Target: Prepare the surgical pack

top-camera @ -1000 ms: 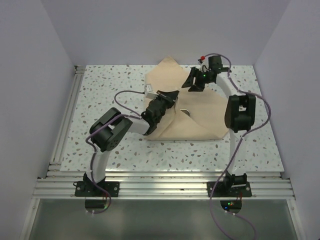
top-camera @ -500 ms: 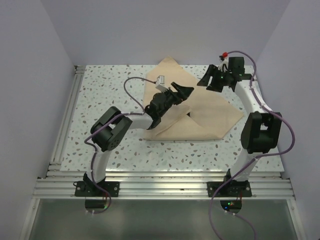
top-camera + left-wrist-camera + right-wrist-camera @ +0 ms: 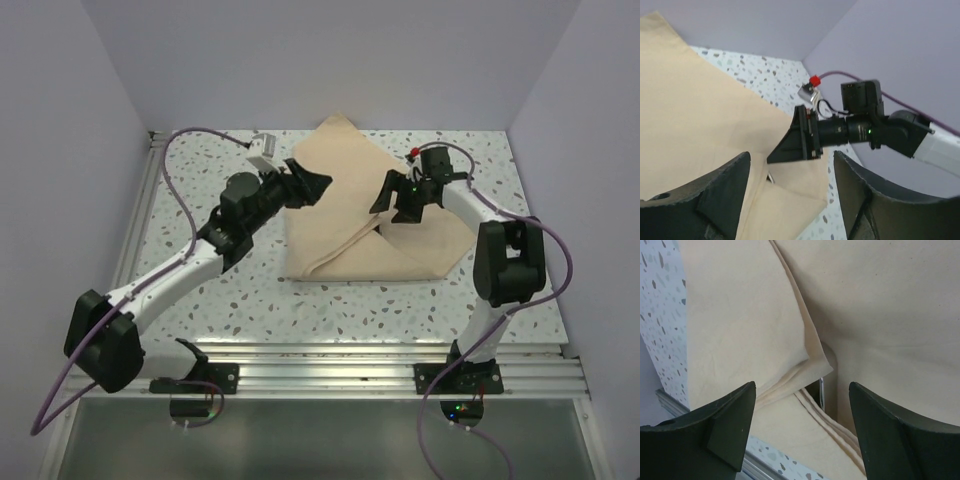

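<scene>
I see the speckled table first, because it is the biggest thing. The surgical pack lies on it, toward the back and a little to the right of the middle. It is a big tan cloth, folded over itself, with one corner pointing at the back wall. Two folded flaps meet near the right side of its middle.

My left arm stretches a long way out across the left side of the table. My right arm is bent and reaches back over the cloth from the right.

The left gripper is at the left edge of the pack, near the back. Its fingers are spread wide with nothing between them. It does not touch the cloth.

The right gripper hangs over the place where the flaps meet. Its fingers are spread wide too, and they hold nothing.

In the right wrist view a shiny metal edge peeks out from a dark gap under the flap corner.

A small red bit sits on the right wrist
</scene>
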You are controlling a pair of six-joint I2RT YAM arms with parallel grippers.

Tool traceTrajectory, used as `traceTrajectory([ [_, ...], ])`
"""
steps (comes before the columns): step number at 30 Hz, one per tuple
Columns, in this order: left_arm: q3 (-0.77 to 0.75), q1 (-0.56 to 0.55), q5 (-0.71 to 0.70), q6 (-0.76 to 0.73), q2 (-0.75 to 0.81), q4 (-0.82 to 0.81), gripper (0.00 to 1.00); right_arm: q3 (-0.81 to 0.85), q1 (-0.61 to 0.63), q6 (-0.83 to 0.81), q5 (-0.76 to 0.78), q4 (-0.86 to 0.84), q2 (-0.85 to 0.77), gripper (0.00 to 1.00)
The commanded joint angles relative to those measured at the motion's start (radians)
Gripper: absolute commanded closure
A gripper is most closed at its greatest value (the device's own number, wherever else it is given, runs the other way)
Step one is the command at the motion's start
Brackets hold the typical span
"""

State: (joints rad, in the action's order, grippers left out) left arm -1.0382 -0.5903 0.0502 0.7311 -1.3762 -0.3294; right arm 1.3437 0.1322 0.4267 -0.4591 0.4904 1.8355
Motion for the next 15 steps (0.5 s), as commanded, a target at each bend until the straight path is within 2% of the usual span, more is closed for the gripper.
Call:
traceTrajectory([
  [1, 0.164, -0.005, 0.042, -0.076, 0.043, 0.139, 0.34, -0.012, 0.024, 0.024, 0.04, -0.069, 0.011, 0.2],
  [6, 0.266, -0.005, 0.05, -0.094, 0.084, 0.17, 0.51, -0.025, 0.038, 0.033, 0.062, -0.096, 0.034, 0.23],
  [7, 0.279, -0.005, 0.051, -0.098, 0.091, 0.164, 0.57, -0.025, 0.038, 0.037, 0.06, -0.107, 0.041, 0.24],
  [9, 0.294, -0.005, 0.053, -0.107, 0.097, 0.167, 0.6, -0.025, 0.04, 0.047, 0.054, -0.128, 0.059, 0.26],
  [13, 0.31, -0.003, 0.062, -0.125, 0.086, 0.185, 0.76, -0.028, 0.041, 0.06, 0.045, -0.151, 0.077, 0.38],
  [15, 0.328, -0.005, 0.083, -0.127, 0.071, 0.171, 0.81, -0.025, 0.041, 0.061, 0.037, -0.159, 0.084, 0.44],
])
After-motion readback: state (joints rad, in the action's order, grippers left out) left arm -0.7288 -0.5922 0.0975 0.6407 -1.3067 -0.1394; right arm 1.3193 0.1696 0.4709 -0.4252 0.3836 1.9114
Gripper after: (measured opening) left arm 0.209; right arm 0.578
